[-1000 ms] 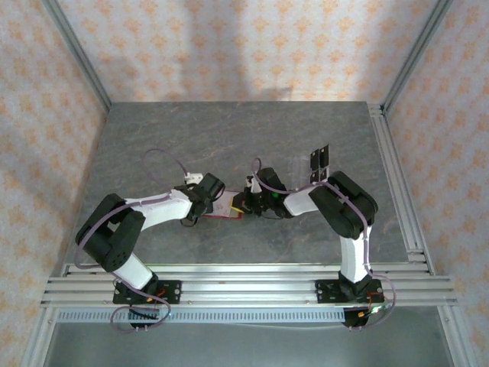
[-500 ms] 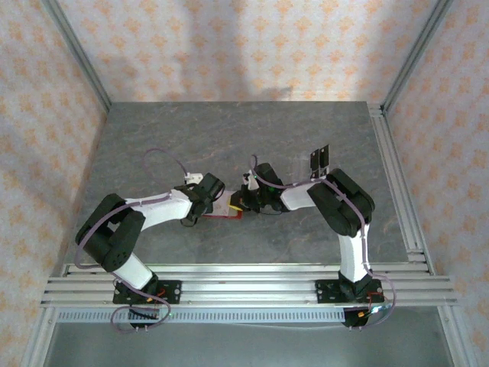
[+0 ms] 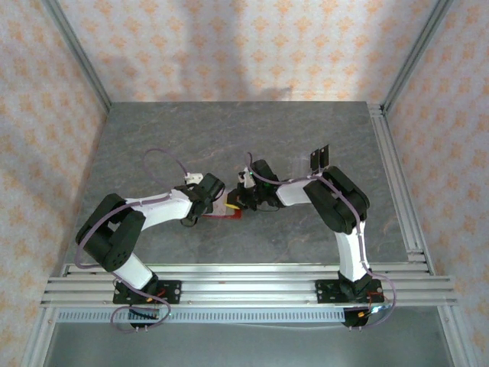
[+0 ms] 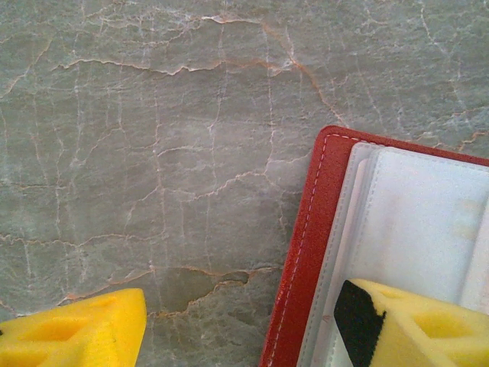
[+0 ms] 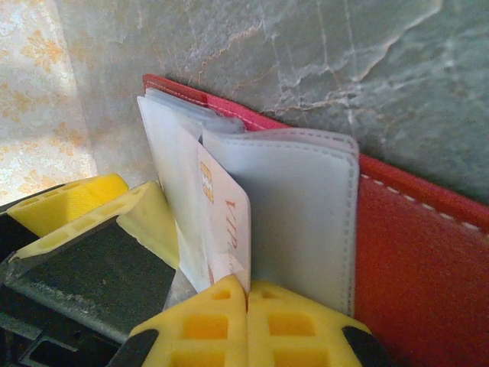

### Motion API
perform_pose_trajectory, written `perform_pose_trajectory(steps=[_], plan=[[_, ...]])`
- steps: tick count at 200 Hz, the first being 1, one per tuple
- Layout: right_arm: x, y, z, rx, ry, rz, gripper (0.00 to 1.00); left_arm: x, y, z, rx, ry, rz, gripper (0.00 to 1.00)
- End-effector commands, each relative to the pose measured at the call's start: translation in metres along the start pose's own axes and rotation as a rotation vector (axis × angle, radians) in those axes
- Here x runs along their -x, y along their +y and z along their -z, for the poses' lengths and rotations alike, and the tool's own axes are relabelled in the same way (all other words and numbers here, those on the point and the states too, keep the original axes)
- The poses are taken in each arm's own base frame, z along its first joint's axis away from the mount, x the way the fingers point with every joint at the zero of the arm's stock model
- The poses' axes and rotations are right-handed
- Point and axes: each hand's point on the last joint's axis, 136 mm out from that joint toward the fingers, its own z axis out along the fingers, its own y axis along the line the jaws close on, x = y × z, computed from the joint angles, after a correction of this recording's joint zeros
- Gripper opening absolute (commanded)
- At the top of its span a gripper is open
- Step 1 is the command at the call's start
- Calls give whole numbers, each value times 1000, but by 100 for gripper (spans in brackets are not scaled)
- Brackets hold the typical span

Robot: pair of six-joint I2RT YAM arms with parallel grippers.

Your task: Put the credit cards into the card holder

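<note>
two robot arms meet over a red wallet (image 3: 229,213) lying open just near of mid-table (image 3: 229,138). from above, the left gripper (image 3: 207,202) and the right gripper (image 3: 241,199) face each other across it, close together.

the left wrist camera shows the left gripper (image 4: 243,310) with its yellow fingers spread wide: one fingertip (image 4: 397,325) rests on the wallet's (image 4: 306,252) pale lining, and the other (image 4: 76,336) sits over bare stone beside the red stitched edge, gripping nothing.

the right wrist camera shows the right gripper (image 5: 246,306) clenched, its two yellow fingers pressed together on the edge of a card (image 5: 225,229). this card has a pale face with orange lettering. it stands on edge among the wallet's (image 5: 412,252) clear sleeves (image 5: 306,206), but how far in it sits cannot be told. a yellow finger (image 5: 92,222) with a dark pad presses in at the left of that view.

two dark cards (image 3: 319,158) lie on the table well to the right, beside the right arm's elbow and apart from the wallet.
</note>
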Motion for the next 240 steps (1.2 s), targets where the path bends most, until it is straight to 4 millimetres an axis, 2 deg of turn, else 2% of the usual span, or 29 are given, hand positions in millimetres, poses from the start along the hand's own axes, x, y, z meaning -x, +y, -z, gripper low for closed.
perform_pose_trajectory(steps=[1,14,47,74,100,118,134,154,166,186,198,240], plan=[[-25,-31,-13,-105,80,-46,0,-32,15,-13,57,104,-49,71],[-25,-30,-12,-110,79,-41,1,-31,15,-11,54,103,-47,71],[-23,-21,-1,-120,52,-22,26,-17,15,0,48,89,-26,71],[-21,-15,14,-148,24,0,38,-1,18,12,28,70,13,71],[-18,-12,30,-179,4,11,45,10,23,18,11,57,37,71],[-16,-9,42,-207,-12,30,47,12,28,16,9,59,42,71],[-15,-8,52,-246,-18,47,47,11,32,13,8,65,48,71],[-12,-5,59,-296,-18,79,38,9,36,7,3,70,51,71],[-9,-4,62,-322,-20,88,30,9,35,5,-7,68,55,71],[-6,-7,64,-390,-17,105,12,8,32,2,-22,69,43,71],[-5,-11,65,-437,-12,119,5,8,29,1,-33,72,41,71],[-6,-19,53,-502,17,138,1,3,22,-4,-63,87,15,71]])
